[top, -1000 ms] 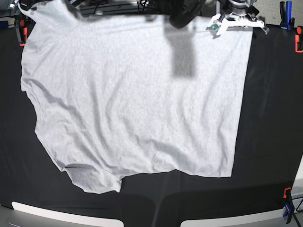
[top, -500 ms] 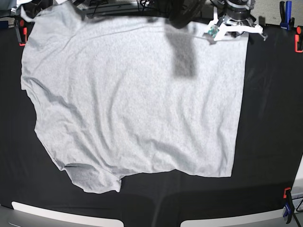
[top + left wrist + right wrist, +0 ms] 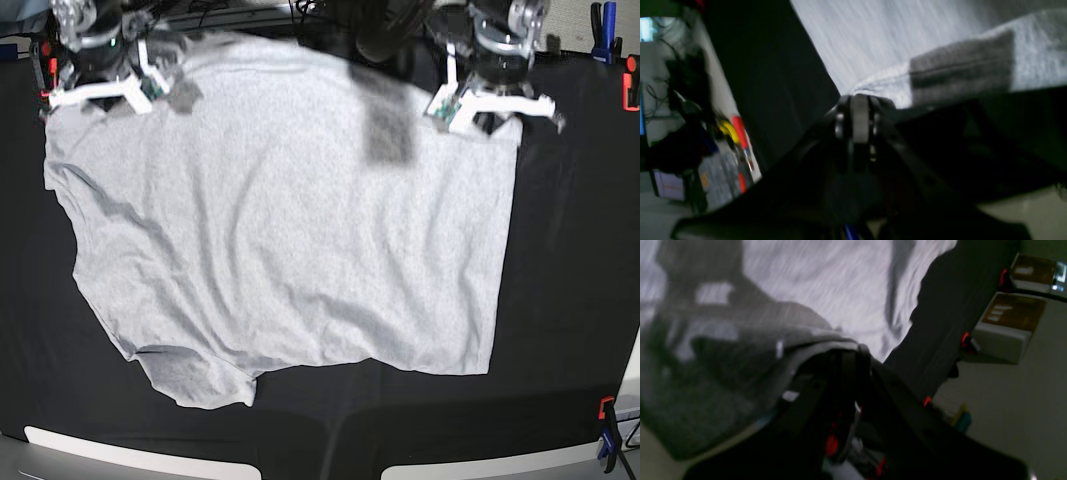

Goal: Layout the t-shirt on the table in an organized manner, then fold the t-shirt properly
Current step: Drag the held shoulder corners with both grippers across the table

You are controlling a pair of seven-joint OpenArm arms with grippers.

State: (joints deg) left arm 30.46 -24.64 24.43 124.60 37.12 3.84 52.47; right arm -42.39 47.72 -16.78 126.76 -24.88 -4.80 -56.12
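Three views around the t-shirt (image 3: 280, 230)

The base view looks straight down from high above the t-shirt; each wrist view looks along its own gripper, close over a far edge of that same shirt and table (image 3: 570, 300).

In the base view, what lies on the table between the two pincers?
Only the t-shirt: its far edge spans from the right pincer to the left pincer over the table. The base view shows this.

t-shirt (image 3: 290, 220) top edge: visible between both arms in the base view.
Wrist views: smeared by motion blur.
Left claw (image 3: 858, 100) tips: buried in the fabric fold.
Right claw (image 3: 850, 353) tips: dark, indistinct.
Surface (image 3: 570, 260): cut off at left and right.
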